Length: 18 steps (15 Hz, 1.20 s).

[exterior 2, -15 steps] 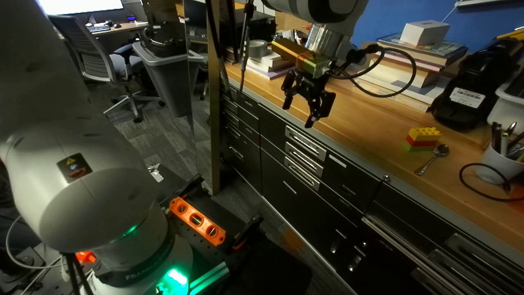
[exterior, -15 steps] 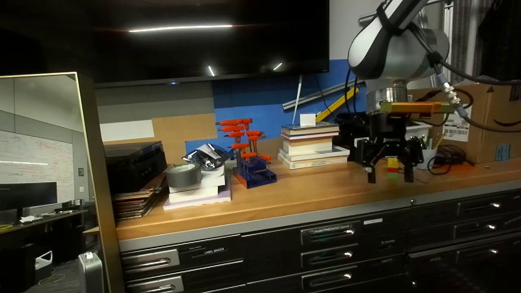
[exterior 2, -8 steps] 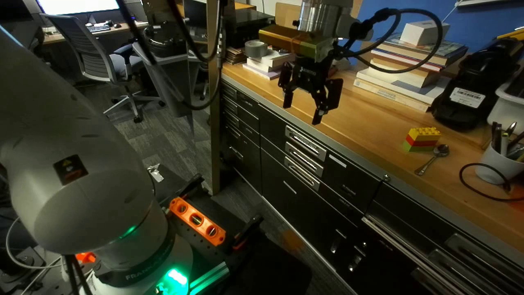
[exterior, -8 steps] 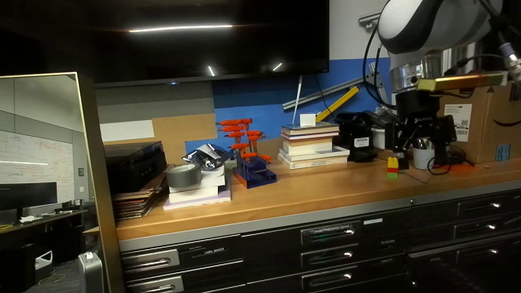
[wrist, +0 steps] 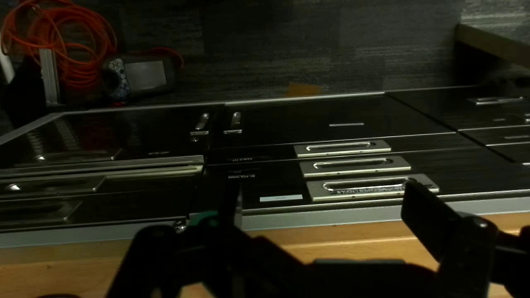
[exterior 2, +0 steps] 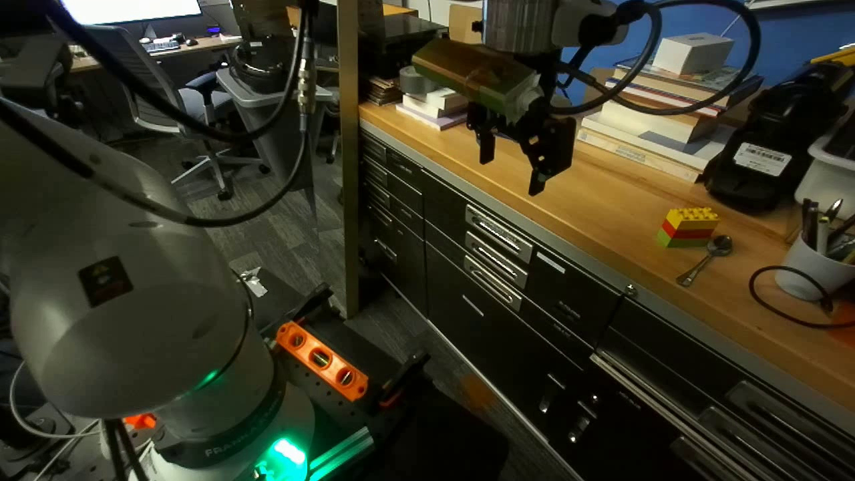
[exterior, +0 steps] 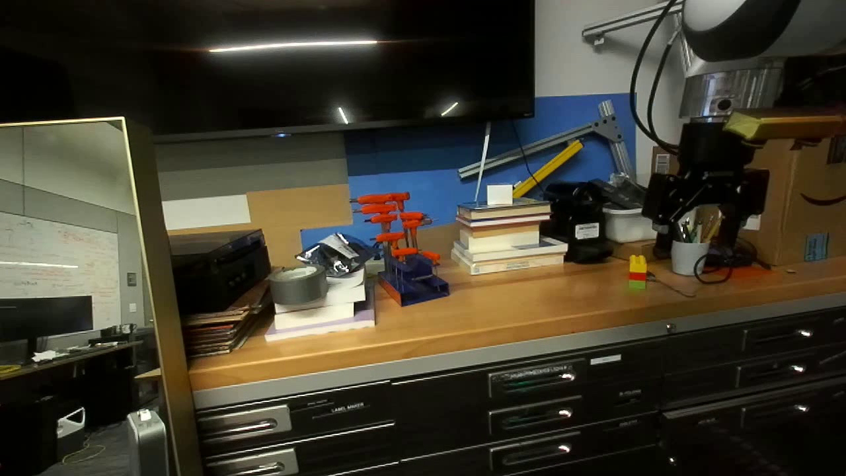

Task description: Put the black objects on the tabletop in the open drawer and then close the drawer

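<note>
Jaws are held spread wide, nothing gripped, over the desk (exterior 2: 614,184) near its front edge (exterior: 462,340). The drawer (exterior 2: 641,411), third down, seems slightly ajar, though its inside can't be seen; no small black objs. can be made out on the desk, so closing is prob. what's left. Best done w/ jaws brought together, taken out past the edge, lowered, then pressed squarely on the drawer's mid. Bricks (exterior 2: 688,230) & spoon (exterior 2: 705,260) should be cleared high; room over the floor (exterior 2: 444,364) looks tight.

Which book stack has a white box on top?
The stack nearer the pen cup; the white box tops it, while the other book stack holds the grey tape roll.
</note>
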Each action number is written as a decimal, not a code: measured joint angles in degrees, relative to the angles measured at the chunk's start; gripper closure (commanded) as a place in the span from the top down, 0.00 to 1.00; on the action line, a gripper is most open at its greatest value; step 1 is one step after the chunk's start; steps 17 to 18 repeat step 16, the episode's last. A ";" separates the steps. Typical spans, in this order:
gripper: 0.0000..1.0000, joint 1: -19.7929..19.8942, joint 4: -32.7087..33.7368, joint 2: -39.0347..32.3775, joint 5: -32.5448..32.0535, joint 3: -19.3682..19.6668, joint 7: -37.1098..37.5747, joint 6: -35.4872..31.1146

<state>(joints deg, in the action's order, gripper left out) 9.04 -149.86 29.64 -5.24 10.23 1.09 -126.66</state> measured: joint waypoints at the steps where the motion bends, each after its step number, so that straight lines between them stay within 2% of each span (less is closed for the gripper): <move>1: 1.00 0.00 -0.04 0.59 0.38 0.24 -0.19 -0.09; 12: 1.00 0.00 -0.04 1.51 1.50 0.10 -2.01 4.53; 18: 1.00 0.00 -0.04 1.50 1.49 0.08 -2.01 4.75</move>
